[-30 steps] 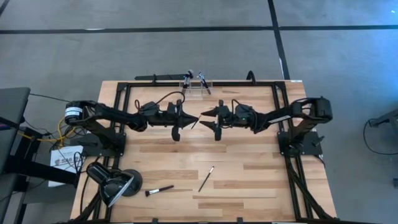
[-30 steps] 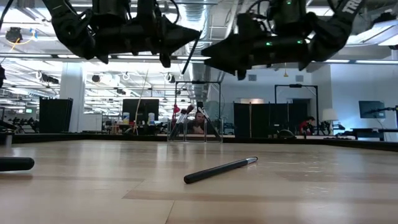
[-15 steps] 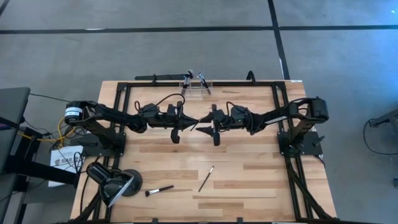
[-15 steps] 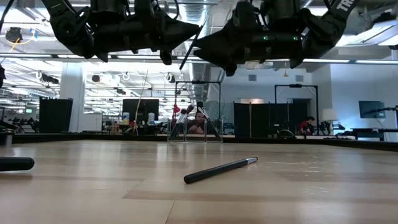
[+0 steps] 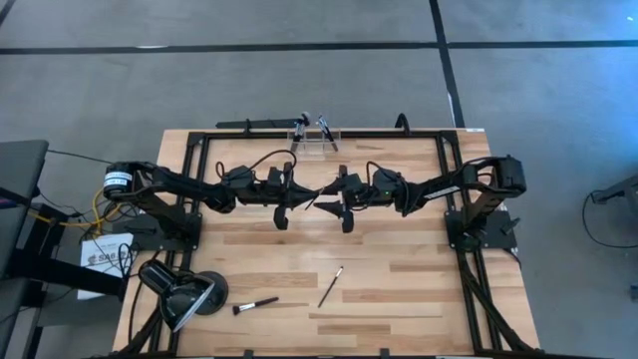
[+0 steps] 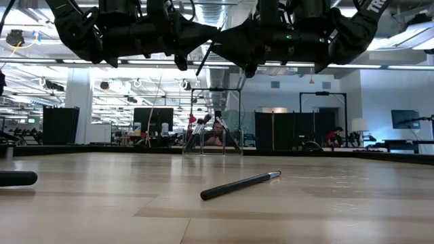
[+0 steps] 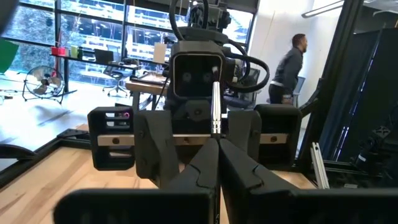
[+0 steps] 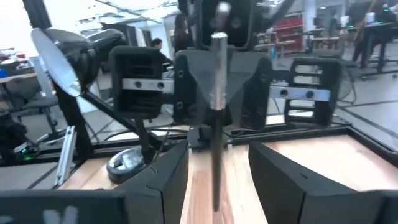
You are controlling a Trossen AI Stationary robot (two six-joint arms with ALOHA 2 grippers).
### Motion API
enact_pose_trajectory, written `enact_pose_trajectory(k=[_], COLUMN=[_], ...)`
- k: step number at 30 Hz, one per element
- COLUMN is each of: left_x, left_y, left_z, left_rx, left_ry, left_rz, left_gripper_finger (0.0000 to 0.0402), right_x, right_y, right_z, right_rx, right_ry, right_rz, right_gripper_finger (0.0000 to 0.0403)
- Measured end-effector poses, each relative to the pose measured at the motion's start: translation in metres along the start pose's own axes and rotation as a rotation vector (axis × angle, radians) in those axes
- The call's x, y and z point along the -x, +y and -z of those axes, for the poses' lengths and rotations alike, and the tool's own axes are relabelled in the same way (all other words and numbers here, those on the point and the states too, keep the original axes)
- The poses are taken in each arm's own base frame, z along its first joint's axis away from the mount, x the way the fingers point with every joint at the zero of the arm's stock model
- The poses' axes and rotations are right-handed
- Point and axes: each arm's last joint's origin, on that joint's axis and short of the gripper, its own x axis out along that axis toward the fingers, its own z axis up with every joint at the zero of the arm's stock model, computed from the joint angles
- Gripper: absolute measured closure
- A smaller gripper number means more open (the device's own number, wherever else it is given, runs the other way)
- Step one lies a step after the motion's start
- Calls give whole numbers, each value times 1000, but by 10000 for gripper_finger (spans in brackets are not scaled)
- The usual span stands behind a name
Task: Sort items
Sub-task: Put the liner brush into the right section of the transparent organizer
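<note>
1. Change from one second ago: the right gripper (image 5: 326, 192) has closed the gap toward the centre of the table; it now stands tip to tip with the left gripper (image 5: 311, 191), where before the two were clearly apart. The left arm has held its place.
2. Left gripper, raised above the table's far-centre: fingers (image 7: 205, 163) pressed together, pinching a slim brush (image 7: 215, 107) by one end; its silver ferrule stands up out of the fingertips toward the facing arm.
3. Held brush, high view (image 5: 312, 198): a short dark slanted stroke hanging between the two grippers, touching the left fingertips.
4. Right gripper (image 8: 214, 186): fingers (image 8: 168, 177) spread, one on each side of the held brush (image 8: 216, 112), which runs down the gap between them; no contact discernible.
5. Loose items on the table's near half, left to right: desk lamp (image 5: 179, 289) at the near-left corner; short brush (image 5: 255, 304) just beside its base; long dark brush (image 5: 331, 286), slanted, near the centre, well apart from both grippers. Low view shows that long brush (image 6: 241, 185) lying flat.
6. Clear holder (image 5: 312, 138) at the far edge, centre, with several brushes standing in it.
</note>
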Motion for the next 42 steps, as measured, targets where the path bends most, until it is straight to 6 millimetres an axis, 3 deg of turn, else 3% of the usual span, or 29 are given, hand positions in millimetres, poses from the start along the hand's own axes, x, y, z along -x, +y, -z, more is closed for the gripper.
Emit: enact_pose_trajectory(k=[10,18,23,26,32,36,42], left_x=[0,0,0,2,11,20,33], left_y=[0,0,2,7,16,17,19], left_z=[0,0,0,0,-9,-25,-44], left_rx=[0,1,29,35,46,36,18], left_ry=[-2,-1,5,30,87,79,55], left_rz=[-1,-4,-18,-37,-76,-100,-138], left_gripper_finger=[395,395,388,359,259,201,164], right_x=[0,0,0,0,1,4,18], right_y=[0,0,-2,-3,-6,-23,-87], right_z=[-3,-2,-2,1,3,4,-3], right_rx=[2,20,17,-2,-6,-5,-42], right_ry=[-35,-28,-22,-2,11,25,101], right_rz=[16,17,83,142,218,346,564], right_gripper_finger=[310,391,387,396,394,399,398])
